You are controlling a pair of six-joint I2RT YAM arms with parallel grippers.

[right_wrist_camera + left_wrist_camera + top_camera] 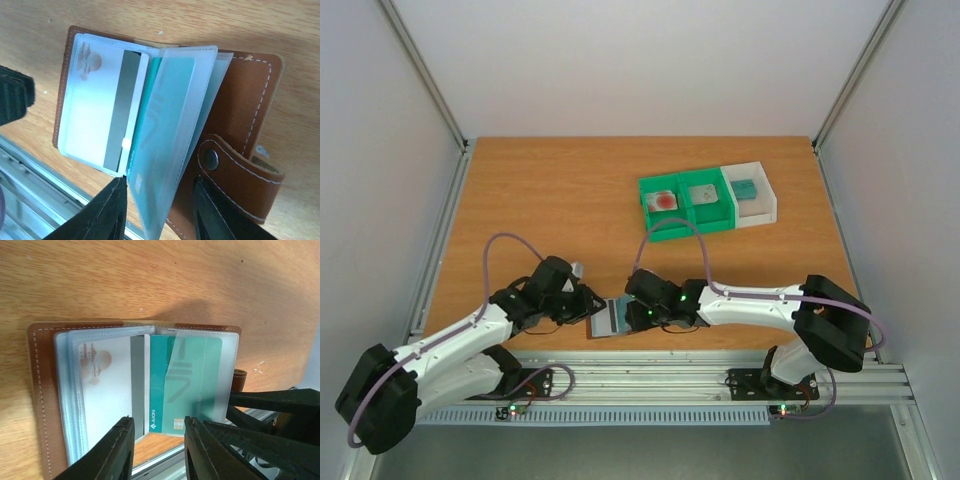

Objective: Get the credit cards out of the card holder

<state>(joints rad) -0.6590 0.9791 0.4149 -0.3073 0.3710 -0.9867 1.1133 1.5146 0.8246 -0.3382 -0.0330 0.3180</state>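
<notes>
**Left tool.** My left tool (159, 429) stands with its jaws apart over the near edge of the card holder (42, 390). The bottom edge of a teal card (185, 375) lies in the gap, and I cannot tell whether either finger touches it.

**Right tool.** My right tool (160, 192) meets the same edge from the other side. Its jaws are likewise parted, astride a raised clear sleeve (200, 100), presumably to lift that leaf so the card can slide free.

**Card holder.** It lies open and flat on the bench (540, 200), at the near rim between my two arms. On its opposite half a pale card (105, 385) with a red blot sits sleeved.

**Surroundings.** The holder's snap tab (235, 170) crowds my right tool. Well beyond the holder, a green tray (670, 228) and a white tray (765, 210) each hold cards.
</notes>
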